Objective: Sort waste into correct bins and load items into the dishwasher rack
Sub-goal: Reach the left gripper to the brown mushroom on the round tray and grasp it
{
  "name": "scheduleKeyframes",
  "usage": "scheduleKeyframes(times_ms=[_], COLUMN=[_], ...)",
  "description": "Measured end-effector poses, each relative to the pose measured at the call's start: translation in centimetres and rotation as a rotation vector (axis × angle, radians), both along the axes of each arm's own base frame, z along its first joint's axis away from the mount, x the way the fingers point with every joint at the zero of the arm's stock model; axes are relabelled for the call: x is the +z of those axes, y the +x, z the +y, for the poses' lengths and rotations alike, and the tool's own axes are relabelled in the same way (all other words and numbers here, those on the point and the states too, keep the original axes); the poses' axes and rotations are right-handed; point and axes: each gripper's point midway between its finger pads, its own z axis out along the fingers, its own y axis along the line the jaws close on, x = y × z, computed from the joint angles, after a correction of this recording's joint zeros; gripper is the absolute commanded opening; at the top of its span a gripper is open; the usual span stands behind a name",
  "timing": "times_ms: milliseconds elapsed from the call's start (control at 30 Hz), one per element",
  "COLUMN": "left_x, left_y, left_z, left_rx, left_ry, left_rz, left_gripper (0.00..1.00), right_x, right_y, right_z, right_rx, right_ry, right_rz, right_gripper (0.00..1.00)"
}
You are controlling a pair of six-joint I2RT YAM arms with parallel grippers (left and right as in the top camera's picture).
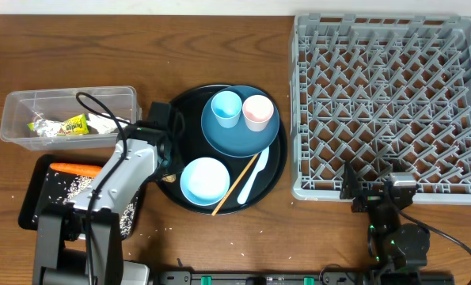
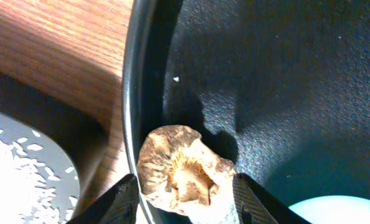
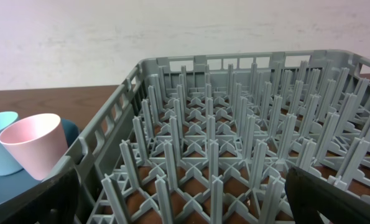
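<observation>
My left gripper (image 2: 185, 199) is part open around the small brown lump (image 2: 183, 174) at the left rim of the round black tray (image 2: 130, 93); it also shows in the overhead view (image 1: 165, 170). The shallow black tray (image 1: 37, 178) holds the carrot (image 1: 75, 169) and rice (image 1: 81, 186). The clear box (image 1: 17, 107) holds the yellow-green wrapper (image 1: 73, 124). The dark blue plate (image 1: 239, 138) carries the light blue cup (image 1: 226, 108) and pink cup (image 1: 257, 112). The bowl (image 1: 203, 180), spoon (image 1: 252, 176) and chopstick (image 1: 233, 186) lie beside it. My right gripper (image 3: 185, 186) is open and empty at the grey rack's (image 1: 389, 103) front edge.
The round black tray (image 1: 279, 170) sits between the two bins and the rack. In the left wrist view the rice-covered tray (image 2: 23, 168) lies at lower left and the bowl's edge (image 2: 334, 211) at lower right. The rack's pegs (image 3: 234, 124) stand right before my right gripper.
</observation>
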Motion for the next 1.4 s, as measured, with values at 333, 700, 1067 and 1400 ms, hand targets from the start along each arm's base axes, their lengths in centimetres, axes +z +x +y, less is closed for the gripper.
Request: scheduleKeyframes(times_ms=[333,700,1067,1400], left_x=[0.2,0.2,0.2,-0.2], left_y=[0.3,0.3,0.2,0.0], left_z=[1.1,1.3,1.3,1.4], left_rx=[-0.018,-0.026,-0.028,-0.028], left_ry=[0.068,0.082,0.083,0.083], left_rz=[-0.012,-0.013,-0.009,-0.008], left_gripper=[0.50,0.37,0.37,0.35], right_x=[0.0,0.0,0.0,0.0], right_y=[0.0,0.0,0.0,0.0], right_z=[0.0,0.0,0.0,0.0], right_rx=[0.000,0.000,0.000,0.000], right_ry=[0.000,0.000,0.000,0.000], right_rz=[0.000,0.000,0.000,0.000], right_gripper=[0.99,0.99,0.99,0.99])
